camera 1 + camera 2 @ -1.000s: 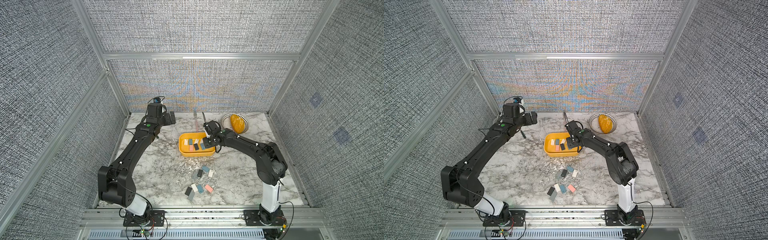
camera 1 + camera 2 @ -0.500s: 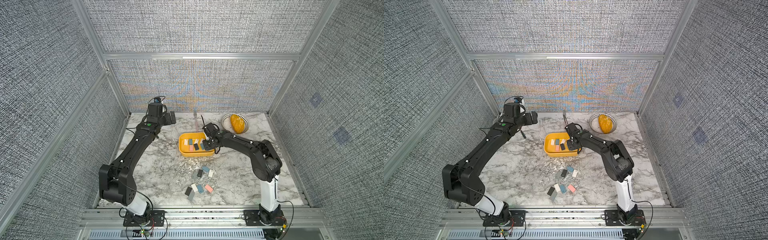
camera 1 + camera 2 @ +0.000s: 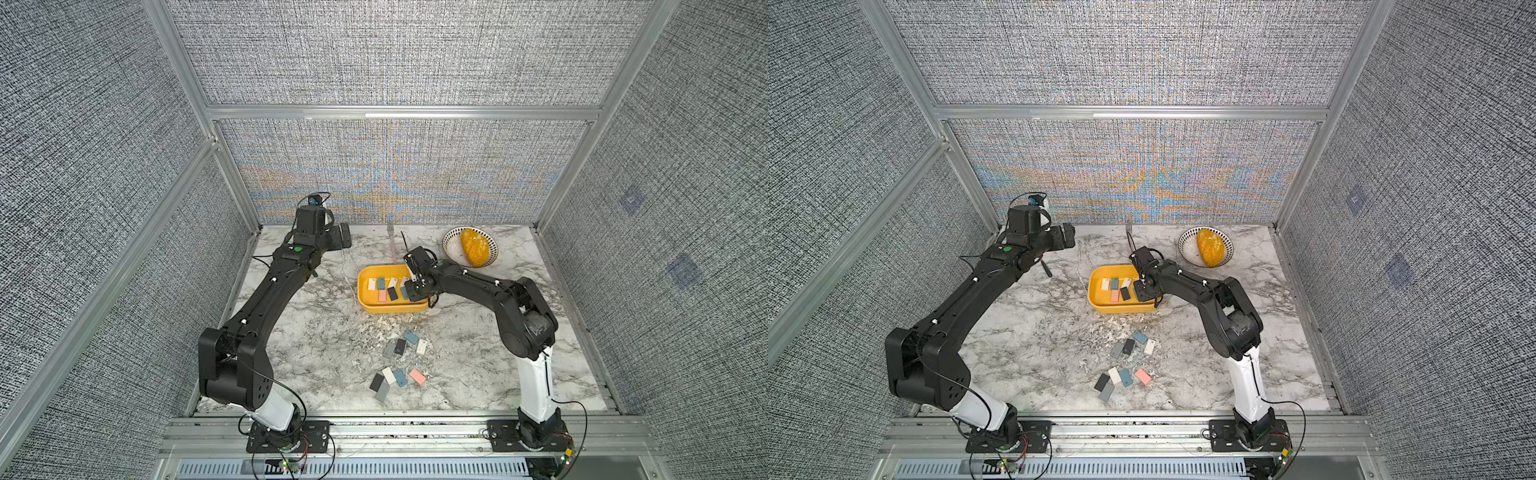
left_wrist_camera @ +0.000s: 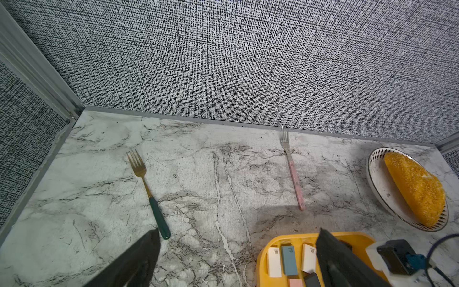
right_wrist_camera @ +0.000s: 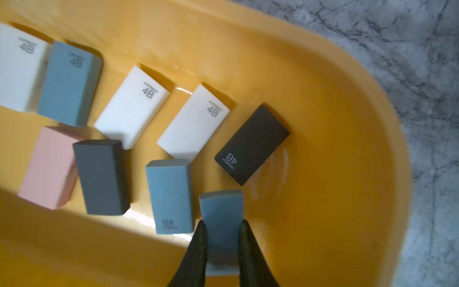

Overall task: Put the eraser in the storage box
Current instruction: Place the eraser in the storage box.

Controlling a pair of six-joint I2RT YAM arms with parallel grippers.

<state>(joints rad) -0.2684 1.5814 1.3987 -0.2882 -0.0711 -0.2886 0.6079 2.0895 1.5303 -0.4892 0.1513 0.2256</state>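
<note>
Right gripper (image 5: pixel 223 222): pinched on a blue-grey rectangular rubber eraser (image 5: pixel 221 208), which is held inside the shallow yellow plastic storage box (image 5: pixel 347 149); contact with the box floor cannot be told. Nine loose erasers (image 3: pixel 400 377) are scattered on the marble tabletop (image 3: pixel 311 332) in front of the box. Eight stored erasers (image 5: pixel 131 106) are laid within it. Left gripper (image 4: pixel 238 231): spread wide, positioned beyond the box's far left corner.
</note>
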